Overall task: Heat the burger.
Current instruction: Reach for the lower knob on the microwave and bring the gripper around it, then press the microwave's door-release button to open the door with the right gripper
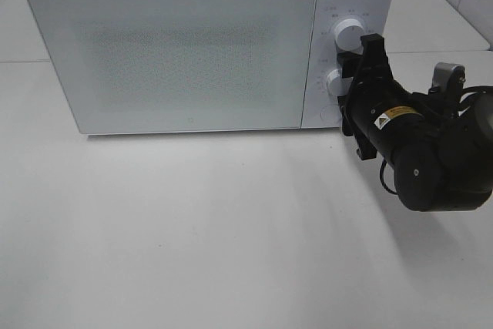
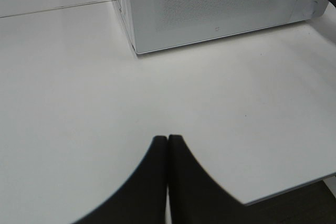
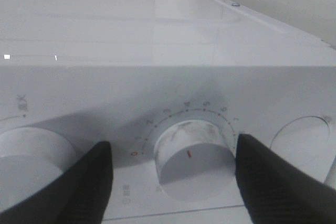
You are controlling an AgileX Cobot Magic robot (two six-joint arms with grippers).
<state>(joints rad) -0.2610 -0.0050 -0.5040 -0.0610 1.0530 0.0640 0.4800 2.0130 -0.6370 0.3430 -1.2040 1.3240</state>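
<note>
right gripper (image 3: pixel 173 153): fingers apart, flanking white round numbered dial (image 3: pixel 195 169) | left gripper (image 2: pixel 167 141): fingers together above white tabletop (image 2: pixel 79 103), white boxy microwave (image 2: pixel 210 3) ahead, door closed

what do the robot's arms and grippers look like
The right arm is matte black, built of stubby cylindrical housings, with a yellow warning label, a grey metal bracket and a thin black cable looping below. The left gripper and right gripper have plain black fingers that curve and taper to narrow tips.
</note>
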